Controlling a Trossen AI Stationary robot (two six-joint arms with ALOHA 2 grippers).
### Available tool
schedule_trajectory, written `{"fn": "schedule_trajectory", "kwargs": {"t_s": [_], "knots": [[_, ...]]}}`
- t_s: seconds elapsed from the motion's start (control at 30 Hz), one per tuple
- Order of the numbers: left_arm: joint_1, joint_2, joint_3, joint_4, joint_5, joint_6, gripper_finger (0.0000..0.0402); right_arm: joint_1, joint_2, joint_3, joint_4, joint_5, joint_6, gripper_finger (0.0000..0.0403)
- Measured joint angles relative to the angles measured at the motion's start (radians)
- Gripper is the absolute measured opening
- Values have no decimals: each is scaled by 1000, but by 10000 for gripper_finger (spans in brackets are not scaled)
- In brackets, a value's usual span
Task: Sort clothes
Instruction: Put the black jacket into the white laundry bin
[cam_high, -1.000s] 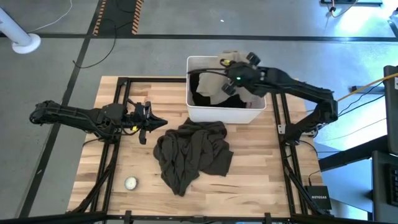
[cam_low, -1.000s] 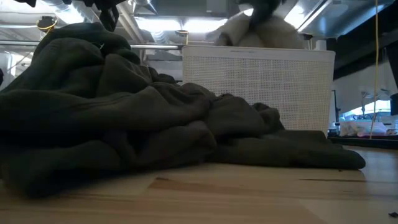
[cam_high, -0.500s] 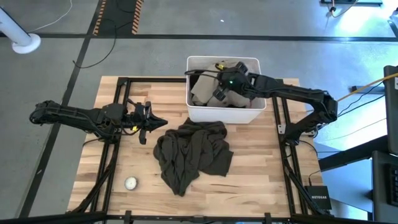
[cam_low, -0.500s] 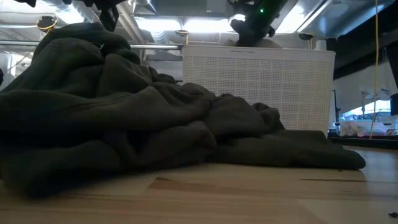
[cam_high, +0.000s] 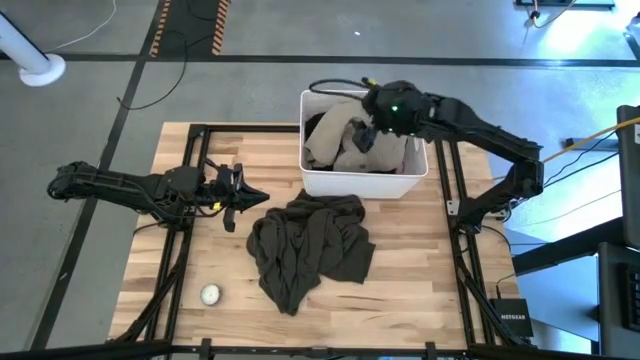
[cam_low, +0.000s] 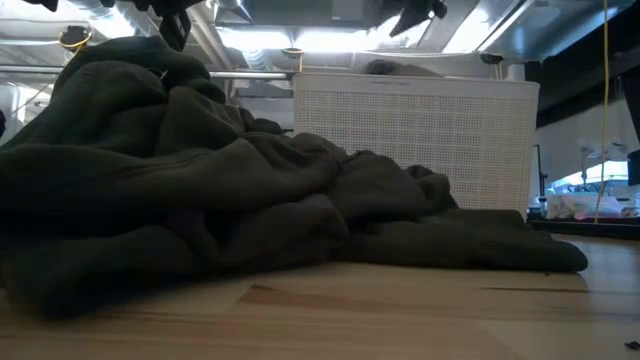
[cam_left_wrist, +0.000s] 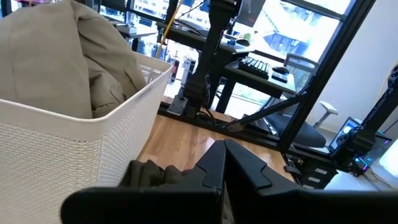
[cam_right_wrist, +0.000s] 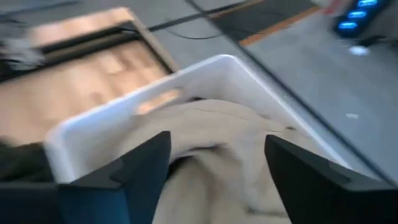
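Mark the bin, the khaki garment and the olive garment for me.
bin (cam_high: 360, 184): high view, front wall.
khaki garment (cam_high: 352, 150): high view, middle of the heap in the bin.
olive garment (cam_high: 310, 245): high view, centre of the pile.

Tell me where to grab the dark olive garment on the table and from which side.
Grip the dark olive garment at its bunched, raised folds near the end facing the white bin, coming straight down from above. It lies crumpled in a heap on the table, so the ridges there likely give a claw more to pinch than its flat edges.

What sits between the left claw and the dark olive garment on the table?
Only bare wood, per the high view: the left claw points at the dark olive garment with nothing between.
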Motion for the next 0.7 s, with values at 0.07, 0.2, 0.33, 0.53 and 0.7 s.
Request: {"fn": "schedule_trajectory", "kwargs": {"t_s": [0.07,0.2,0.33,0.53,0.7], "knots": [[0,0,0,-7,0,0,0,36,0,40,-37,-76,20,290],[0,0,0,-15,0,27,0,166,0,57,-65,-156,81,293],[0,0,0,-48,0,23,0,336,2,13,-67,-132,84,288],[0,0,0,-161,0,-24,0,565,8,-179,-8,19,83,286],[0,0,0,-231,0,-56,0,680,8,-382,160,85,101,286]]}}
